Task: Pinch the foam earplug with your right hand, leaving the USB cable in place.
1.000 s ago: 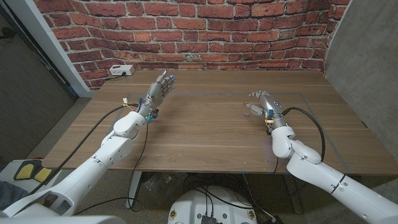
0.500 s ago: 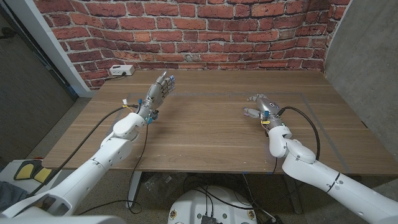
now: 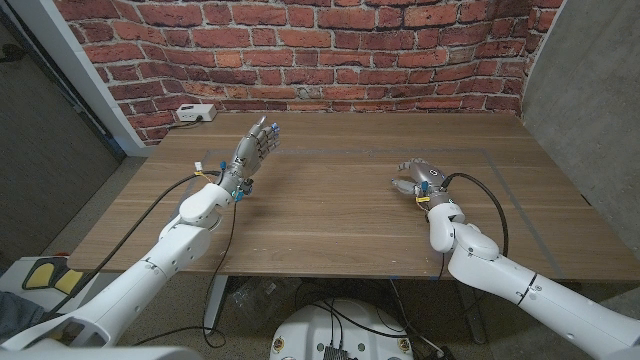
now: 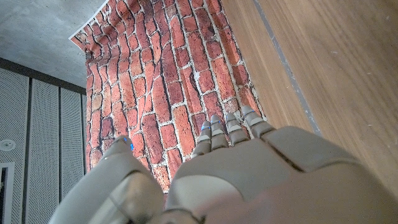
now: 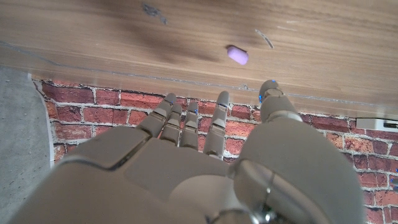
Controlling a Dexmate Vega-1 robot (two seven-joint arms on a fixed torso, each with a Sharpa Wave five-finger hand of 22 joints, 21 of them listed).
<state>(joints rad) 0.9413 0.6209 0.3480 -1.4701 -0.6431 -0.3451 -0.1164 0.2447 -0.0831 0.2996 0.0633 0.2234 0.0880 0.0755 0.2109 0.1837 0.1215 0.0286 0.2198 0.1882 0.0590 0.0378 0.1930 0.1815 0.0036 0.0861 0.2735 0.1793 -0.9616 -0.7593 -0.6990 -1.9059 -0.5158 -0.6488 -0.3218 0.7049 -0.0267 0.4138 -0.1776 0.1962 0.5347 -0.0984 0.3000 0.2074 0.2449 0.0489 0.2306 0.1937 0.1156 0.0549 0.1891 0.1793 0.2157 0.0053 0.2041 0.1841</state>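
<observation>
A small pink-purple foam earplug lies on the wooden table, a short way beyond the fingertips of my right hand. In the head view my right hand hovers over the table's right half with its fingers apart, reaching toward the left and holding nothing. My left hand is raised over the left half with its fingers spread and pointing at the brick wall, also holding nothing; the left wrist view shows its palm side. I cannot make out the earplug in the head view.
A white socket box with a cable sits at the table's back left corner. A brick wall runs behind the table. Thin tape lines cross the tabletop. Black cables trail from both forearms.
My right hand has come down a little and its fingers have spread out toward the left. The left hand has not moved.
</observation>
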